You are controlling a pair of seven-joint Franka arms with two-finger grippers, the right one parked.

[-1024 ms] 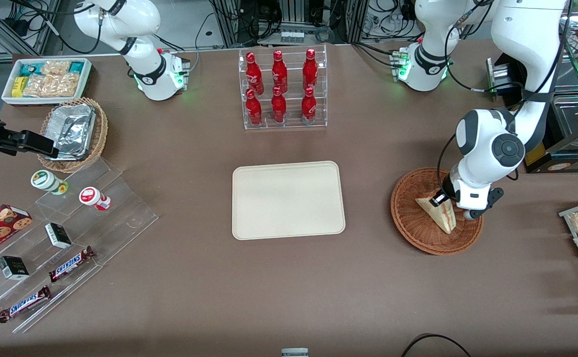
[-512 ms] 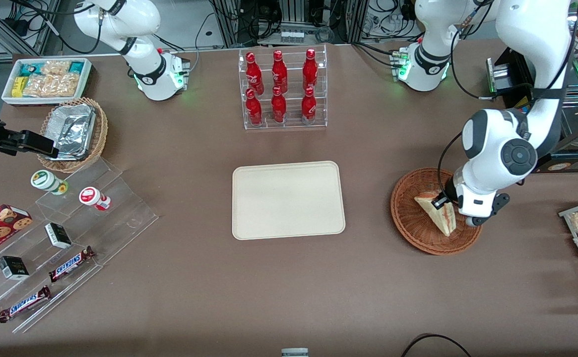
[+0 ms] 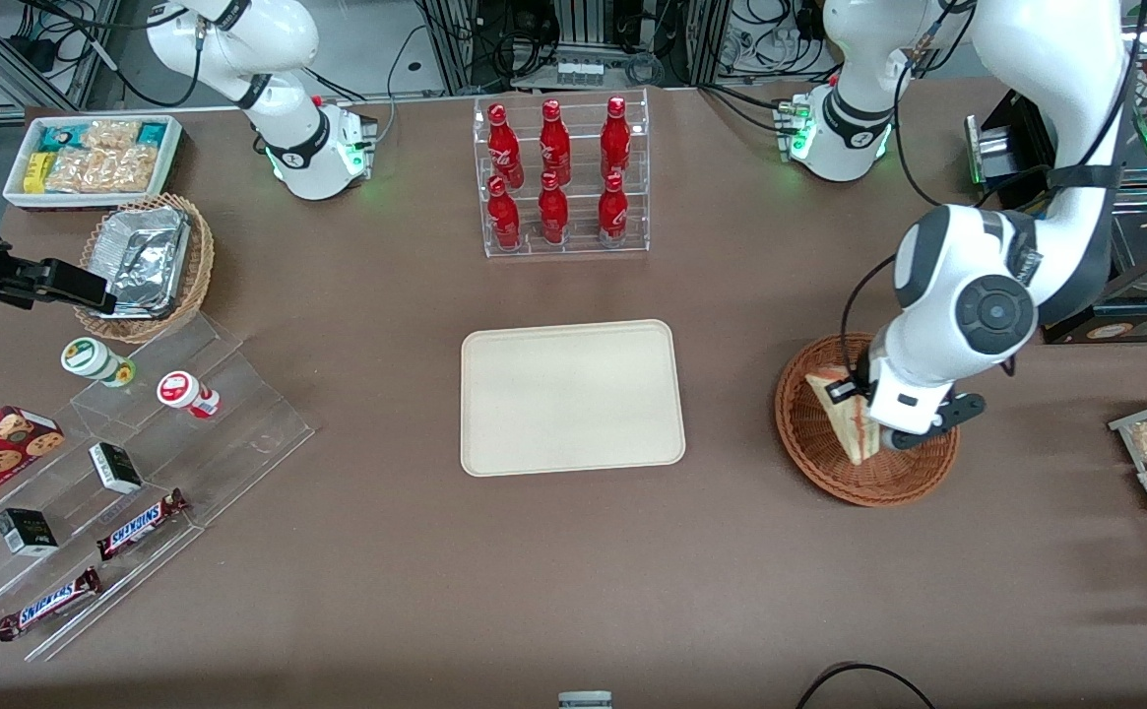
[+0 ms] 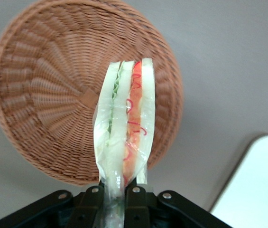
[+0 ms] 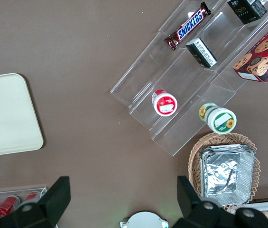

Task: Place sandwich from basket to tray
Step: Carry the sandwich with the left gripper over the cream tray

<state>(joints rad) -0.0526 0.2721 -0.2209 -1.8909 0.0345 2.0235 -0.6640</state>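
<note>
Jaws of the gripper (image 4: 117, 192) clamp the sandwich (image 4: 124, 123) above the basket (image 4: 43, 95).

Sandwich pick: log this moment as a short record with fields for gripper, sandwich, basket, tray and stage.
gripper: the left arm's gripper is above the basket, shut on the sandwich
sandwich: the sandwich is held clear of the weave, its filling edge showing red and green layers in the wrist view
basket: the basket is under the sandwich, toward the working arm's end of the table, with nothing else in it
tray: the tray is bare, beside the basket
stage: lifted, not yet carried over the tray
</note>
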